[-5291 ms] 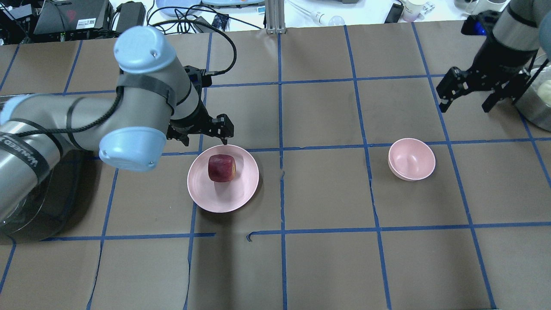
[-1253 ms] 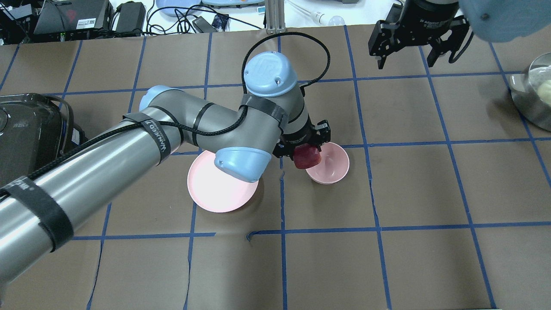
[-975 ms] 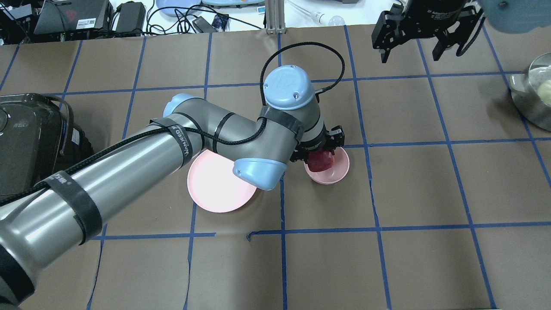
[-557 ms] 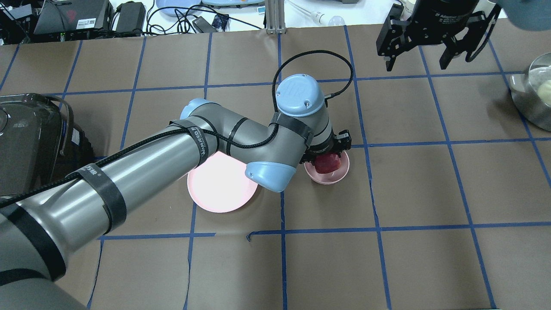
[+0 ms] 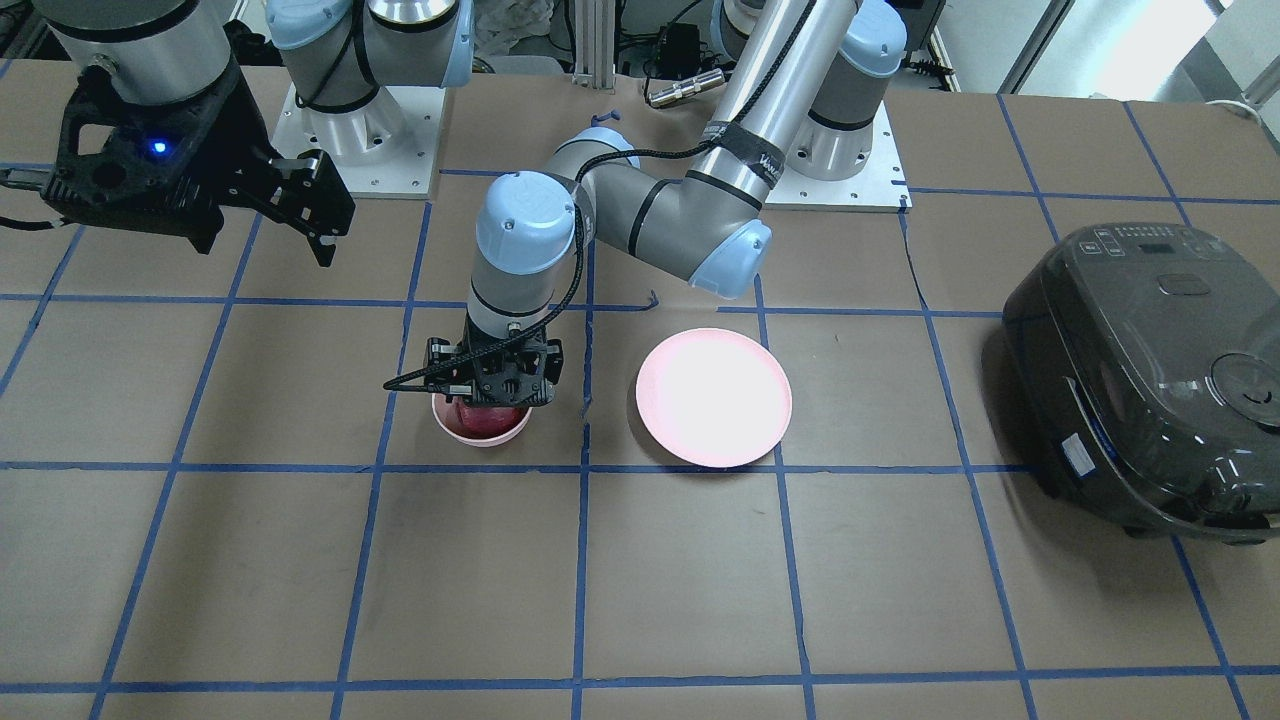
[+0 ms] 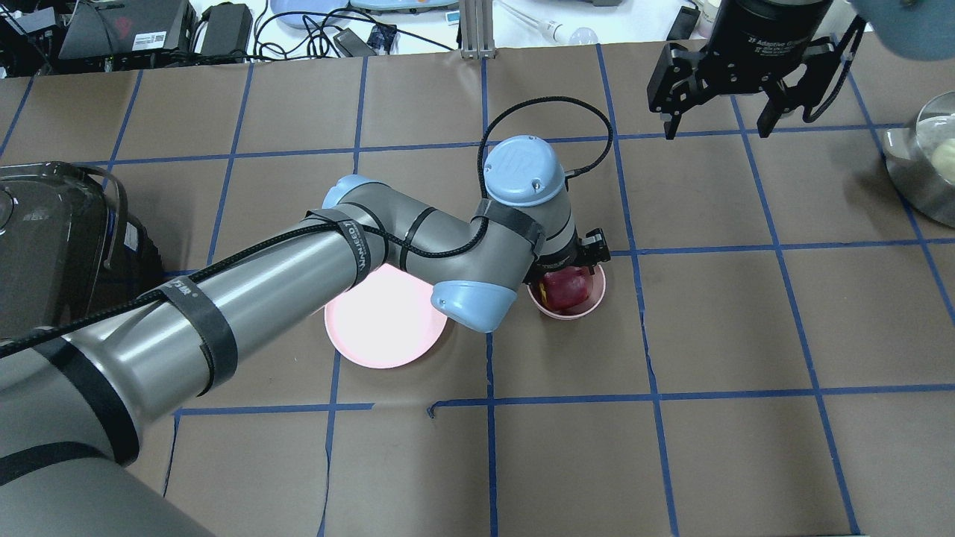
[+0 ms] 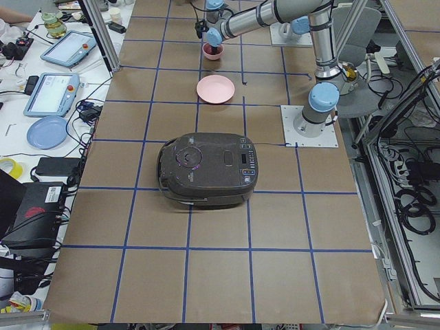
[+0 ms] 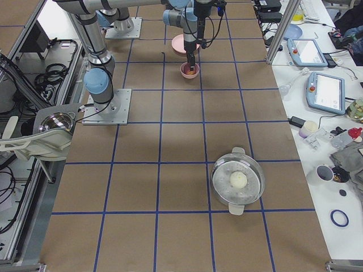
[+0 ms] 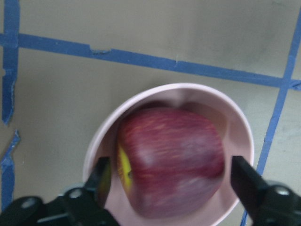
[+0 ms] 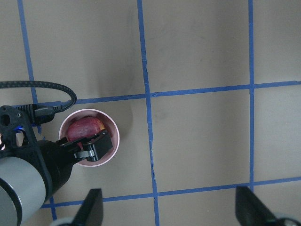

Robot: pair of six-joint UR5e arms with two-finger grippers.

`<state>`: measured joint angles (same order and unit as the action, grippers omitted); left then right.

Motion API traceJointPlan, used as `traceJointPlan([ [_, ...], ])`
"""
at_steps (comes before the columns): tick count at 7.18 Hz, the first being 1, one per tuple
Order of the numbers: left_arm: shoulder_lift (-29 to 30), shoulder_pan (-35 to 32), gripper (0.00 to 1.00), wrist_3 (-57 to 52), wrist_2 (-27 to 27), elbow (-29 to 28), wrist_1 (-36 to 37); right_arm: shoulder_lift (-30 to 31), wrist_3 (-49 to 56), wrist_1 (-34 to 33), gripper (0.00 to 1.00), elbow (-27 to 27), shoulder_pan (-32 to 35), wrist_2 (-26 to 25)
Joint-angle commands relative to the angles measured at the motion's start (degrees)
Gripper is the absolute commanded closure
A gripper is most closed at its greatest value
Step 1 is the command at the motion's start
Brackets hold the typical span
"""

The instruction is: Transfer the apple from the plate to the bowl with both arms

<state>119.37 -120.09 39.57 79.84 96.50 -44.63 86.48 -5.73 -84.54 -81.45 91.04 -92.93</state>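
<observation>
Looking through the left wrist camera, I see the left gripper point(image 9: 169, 165) spread around the apple point(image 9: 174, 136). A sliver of the bowl point(image 9: 188, 87) shows between each finger point(image 9: 244, 181) and the fruit. The apple sits inside the bowl, though this picture is blurred. In the overhead view the bowl lies at 3 o'clock from the plate point(image 6: 373, 335), near it but apart, both on the worktop point(image 6: 567, 447). My right gripper point(image 6: 716, 133) hangs spread wide, well off at 1 o'clock from the bowl.
</observation>
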Motion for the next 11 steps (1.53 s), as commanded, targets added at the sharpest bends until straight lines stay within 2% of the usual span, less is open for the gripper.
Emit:
traceJointPlan([
  [1, -3.3, 1.0, 0.0, -1.9, 0.2, 0.4, -0.5, 0.0, -0.9, -0.2, 0.0, -0.1, 0.0, 0.0],
  [3, -9.5, 7.1, 0.0, -11.9, 0.1, 2.7, -3.3, 0.0, -0.9, -0.3, 0.0, -0.1, 0.0, 0.0],
  [5, -17.3, 16.9, 0.01, -25.8, 0.1, 1.9, -15.8, -0.1, -0.9, -0.7, 0.0, -0.1, 0.1, 0.0],
  [7, -23.2, 21.9, 0.0, -29.6, 4.2, -1.9, -26.4, -0.2, -0.9, -1.3, 0.0, -0.1, 0.1, -0.1],
  [8, -25.2, 25.1, 0.0, -30.3, 8.7, -6.3, -32.0, -0.3, -0.9, -1.4, 0.0, -0.1, 0.1, -0.1],
  [9, -26.9, 26.6, 0.01, -31.0, 9.2, -8.4, -40.0, -0.3, -0.9, -1.4, 0.0, -0.1, 0.1, -0.1],
  [10, -29.5, 26.6, 0.01, -31.1, 7.5, -9.6, -40.5, -0.4, -0.9, -1.4, 0.0, -0.1, 0.1, -0.1],
  [11, -30.1, 27.8, 0.02, -31.3, 3.2, -8.7, -40.4, -0.3, -0.9, -1.4, 0.0, -0.1, 0.1, -0.1],
])
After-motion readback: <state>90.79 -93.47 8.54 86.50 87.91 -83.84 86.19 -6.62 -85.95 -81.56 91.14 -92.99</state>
